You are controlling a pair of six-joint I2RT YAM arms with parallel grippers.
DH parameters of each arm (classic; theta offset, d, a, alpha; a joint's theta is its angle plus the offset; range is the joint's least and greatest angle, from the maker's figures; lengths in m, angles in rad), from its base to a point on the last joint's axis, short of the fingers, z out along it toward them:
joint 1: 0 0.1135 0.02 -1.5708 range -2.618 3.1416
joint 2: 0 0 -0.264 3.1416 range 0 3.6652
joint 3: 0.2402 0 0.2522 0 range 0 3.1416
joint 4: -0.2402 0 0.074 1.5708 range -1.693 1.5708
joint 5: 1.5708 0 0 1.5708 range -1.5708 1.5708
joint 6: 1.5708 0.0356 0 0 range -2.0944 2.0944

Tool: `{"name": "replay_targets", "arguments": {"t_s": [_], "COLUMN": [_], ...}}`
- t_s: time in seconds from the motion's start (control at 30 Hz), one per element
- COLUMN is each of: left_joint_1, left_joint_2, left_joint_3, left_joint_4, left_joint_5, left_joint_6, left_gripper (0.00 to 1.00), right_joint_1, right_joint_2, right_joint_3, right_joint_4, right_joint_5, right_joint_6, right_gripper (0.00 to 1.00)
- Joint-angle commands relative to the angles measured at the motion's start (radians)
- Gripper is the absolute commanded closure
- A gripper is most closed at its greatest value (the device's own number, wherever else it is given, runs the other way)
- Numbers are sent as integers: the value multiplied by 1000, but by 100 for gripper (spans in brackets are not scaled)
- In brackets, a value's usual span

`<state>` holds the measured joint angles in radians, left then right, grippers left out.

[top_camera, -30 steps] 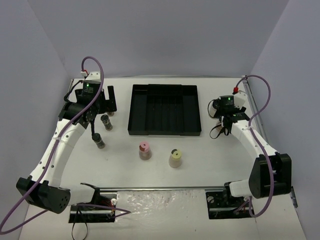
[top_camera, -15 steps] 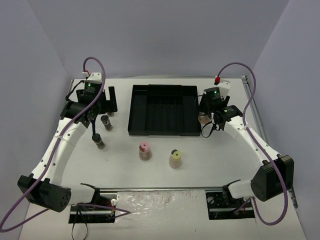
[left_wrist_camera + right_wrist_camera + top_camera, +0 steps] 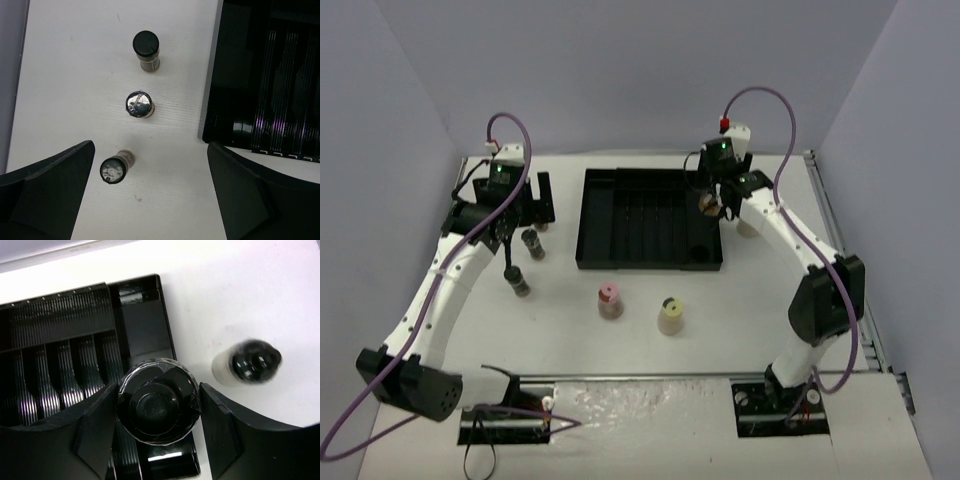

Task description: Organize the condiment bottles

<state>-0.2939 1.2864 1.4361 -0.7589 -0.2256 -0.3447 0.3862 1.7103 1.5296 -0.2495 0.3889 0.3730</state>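
My right gripper (image 3: 708,203) is shut on a black-capped bottle (image 3: 159,407) and holds it upright over the right end of the black ribbed tray (image 3: 582,225). A pale bottle with a black cap (image 3: 748,226) stands on the table right of the tray, and it also shows in the right wrist view (image 3: 247,365). My left gripper (image 3: 512,212) is open and empty above three dark bottles left of the tray: a black-capped one (image 3: 146,46), a foil-topped one (image 3: 138,104) and a third (image 3: 115,169). The pink-capped bottle (image 3: 609,300) and yellow-capped bottle (image 3: 670,315) stand in front of the tray.
The tray (image 3: 60,315) has several ribbed slots and a plain end compartment. Its near left corner (image 3: 212,125) lies just right of the three dark bottles. Walls close in the table on the left, back and right.
My right arm has swung left and towards the back with the black-capped bottle, from the table right of the tray to over the tray's right end. The left arm has barely moved.
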Motion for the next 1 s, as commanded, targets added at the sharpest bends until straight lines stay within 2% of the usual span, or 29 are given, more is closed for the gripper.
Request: {"name": "replay_targets", "arguments": {"t_s": [0.0, 0.4, 0.7, 0.97], "left_joint_1": [-5, -5, -4, -5], "left_joint_2": [1, 3, 13, 20], "left_joint_3": [61, 63, 61, 57], "left_joint_4": [30, 24, 27, 26], "left_joint_5": [-14, -19, -18, -23], "left_joint_6": [-1, 2, 4, 5], "left_gripper": [7, 7, 7, 7], "right_joint_1": [-3, -32, -84, -81], "right_joint_2": [52, 284, 383, 425], "right_joint_3": [126, 349, 420, 479], "right_joint_4": [92, 151, 172, 172], "right_joint_5": [24, 9, -40, -48], "right_joint_6": [-40, -58, -43, -48], "right_gripper": [100, 100, 100, 100]}}
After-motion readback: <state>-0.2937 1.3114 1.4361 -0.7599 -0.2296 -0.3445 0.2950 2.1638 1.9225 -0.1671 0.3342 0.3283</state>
